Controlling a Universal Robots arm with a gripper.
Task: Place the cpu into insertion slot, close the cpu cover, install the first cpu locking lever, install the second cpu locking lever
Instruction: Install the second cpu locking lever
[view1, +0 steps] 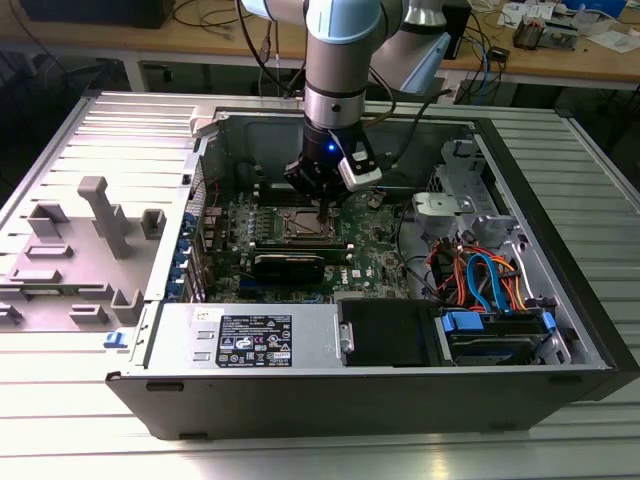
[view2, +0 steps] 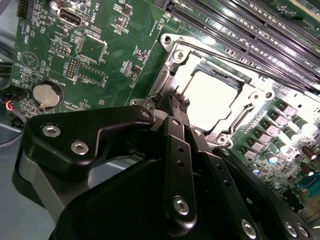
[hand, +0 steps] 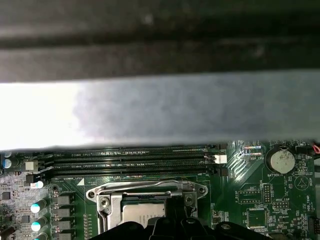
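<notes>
While the open computer case lies on its side on the slatted metal table, the arm is seen reaching down into it in the exterior view, with the gripper lowered onto the green motherboard at the insertion slot. In the second wrist view the gripper is shown with its black fingers drawn together to a narrow tip, which is set at the edge of the cpu cover. The cover is seen lying flat over the socket, and the cpu is visible through its window, seated in the slot. The silver top of the cpu and the cover around it are also shown in the first wrist view, just beside the long black memory slots. A round coin battery is mounted on the board well apart from the socket.
</notes>
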